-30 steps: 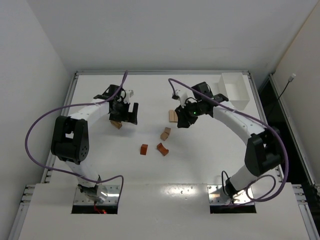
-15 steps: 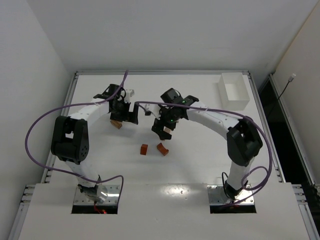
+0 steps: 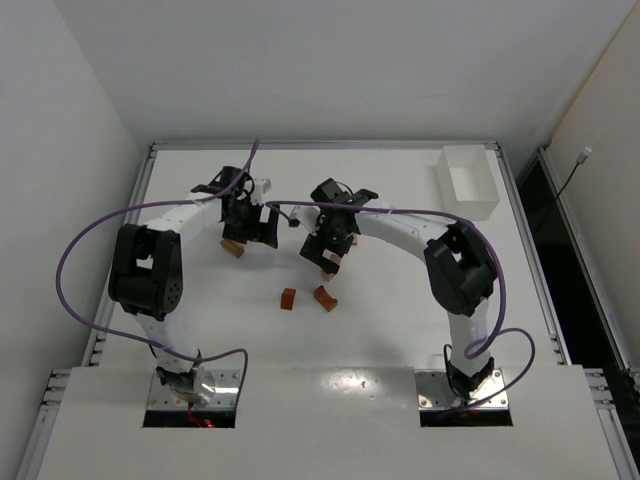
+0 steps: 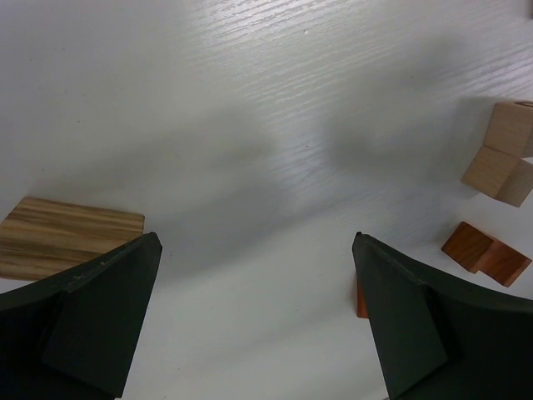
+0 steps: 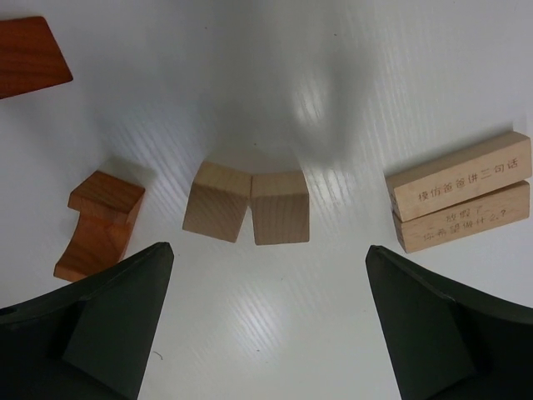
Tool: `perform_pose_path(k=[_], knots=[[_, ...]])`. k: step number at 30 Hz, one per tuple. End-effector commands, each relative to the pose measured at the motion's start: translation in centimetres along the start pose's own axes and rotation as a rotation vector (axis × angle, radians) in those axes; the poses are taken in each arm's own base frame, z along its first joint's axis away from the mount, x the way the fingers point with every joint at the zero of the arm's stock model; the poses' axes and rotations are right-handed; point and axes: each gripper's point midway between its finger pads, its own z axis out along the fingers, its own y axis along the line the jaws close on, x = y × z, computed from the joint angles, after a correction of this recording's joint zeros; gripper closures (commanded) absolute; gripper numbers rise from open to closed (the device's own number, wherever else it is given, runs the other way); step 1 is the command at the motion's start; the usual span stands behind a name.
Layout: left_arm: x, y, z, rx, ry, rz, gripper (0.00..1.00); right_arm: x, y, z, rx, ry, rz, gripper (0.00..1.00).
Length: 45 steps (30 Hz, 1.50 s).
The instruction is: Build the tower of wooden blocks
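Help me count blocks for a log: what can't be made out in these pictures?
Left wrist view: striped light-brown wooden slab, cut off by the left frame edge.
Left wrist view: small reddish-brown wooden piece, mostly behind a finger of the left end effector.
Right wrist view: reddish-brown wooden block, cut by the top-left corner.
Top view: pale tan wooden blocks, partly under the right end effector; shape unclear.

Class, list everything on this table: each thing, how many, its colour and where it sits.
white tray: one, white, far right corner.
reddish block: one, reddish-brown, mid-table.
reddish arch piece: one, reddish-brown, beside that block, apart.
pale cubes: two, tan, touching, beyond the reddish pieces.
printed bars: two, pale tan, pressed together lengthwise, beside the cubes.
striped plank: one, tan, left half.
left gripper: one, black, open.
right gripper: one, black, open.
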Motion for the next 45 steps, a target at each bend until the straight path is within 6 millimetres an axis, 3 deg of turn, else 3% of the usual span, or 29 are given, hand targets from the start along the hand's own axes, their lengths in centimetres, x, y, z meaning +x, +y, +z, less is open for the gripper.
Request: perform_pose_path(k=[1,8,17,26,45], knots=[[-1.4,0.1,-0.6,0.014,-0.031,0.003,0.01,-2.3,-0.7,-1.1,0.024,-0.056,0.045,0.00],[-1.4,0.1,-0.6,0.014,-0.031,0.003,0.01,-2.0,1.2,-0.5,-0.051,-0.047,0.094,0.00],[-1.4,0.1,-0.6,0.014,-0.031,0.003,0.01,-1.5,2.1,0.3,-0.073,-0.032,0.100,0.00],[-1.2,0.1,-0.3,0.023,-0.022,0.001,0.01,0.0,1.6,2.0,-0.047,0.034,0.097,0.00],[-1.0,0.1,0.4,0.032,-0.004,-0.004,0.01,0.4,1.2,3.4,-0.038,0.060,0.099,0.00]])
